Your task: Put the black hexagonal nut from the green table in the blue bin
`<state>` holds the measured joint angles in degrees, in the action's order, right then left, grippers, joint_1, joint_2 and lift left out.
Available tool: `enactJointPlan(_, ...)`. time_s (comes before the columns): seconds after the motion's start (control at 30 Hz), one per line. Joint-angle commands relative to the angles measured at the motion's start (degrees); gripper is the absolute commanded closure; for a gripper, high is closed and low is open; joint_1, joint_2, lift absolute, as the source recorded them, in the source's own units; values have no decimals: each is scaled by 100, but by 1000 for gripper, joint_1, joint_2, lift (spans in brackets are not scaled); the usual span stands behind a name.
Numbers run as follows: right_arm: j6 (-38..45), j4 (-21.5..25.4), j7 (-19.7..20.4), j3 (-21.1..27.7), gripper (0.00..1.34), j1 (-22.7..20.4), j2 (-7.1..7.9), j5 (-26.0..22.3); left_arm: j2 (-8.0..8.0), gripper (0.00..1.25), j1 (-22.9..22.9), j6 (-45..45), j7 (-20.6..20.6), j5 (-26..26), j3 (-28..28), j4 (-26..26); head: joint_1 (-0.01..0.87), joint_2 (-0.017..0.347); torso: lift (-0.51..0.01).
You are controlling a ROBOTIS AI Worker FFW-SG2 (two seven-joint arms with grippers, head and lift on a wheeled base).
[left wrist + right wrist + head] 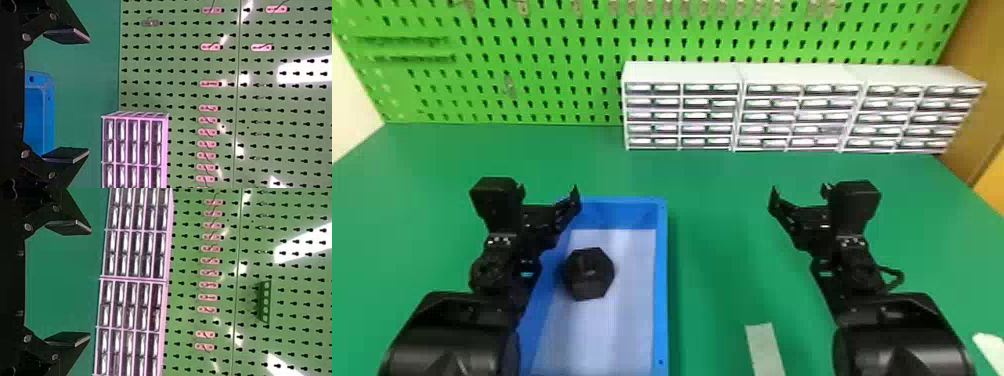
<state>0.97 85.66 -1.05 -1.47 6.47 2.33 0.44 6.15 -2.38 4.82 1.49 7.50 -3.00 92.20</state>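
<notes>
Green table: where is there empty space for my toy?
Between the blue bin and the right gripper, and in front of the white drawers. It looks crowded at the bin's far left corner, where the left gripper hangs.

L arm (452, 330) & R arm (899, 330) fwd, well apart, L hand (548, 190) & R hand (799, 190) spread wide

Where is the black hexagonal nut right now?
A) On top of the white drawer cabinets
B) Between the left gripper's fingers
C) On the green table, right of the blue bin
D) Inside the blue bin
D: the black hexagonal nut sits within the walls of the blue bin, on its pale bottom.
</notes>
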Motion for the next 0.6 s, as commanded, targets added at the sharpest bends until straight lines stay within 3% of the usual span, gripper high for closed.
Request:
enactJointPlan(0.0,0,21,0,7,332,4,5,9,0,262,-8,1,0,-11,10,26,686,51,-96)
enactJointPlan(0.57,0,48,0,7,329,12,5,53,0,262,-8,19,0,-64,98,96,686,51,-96)
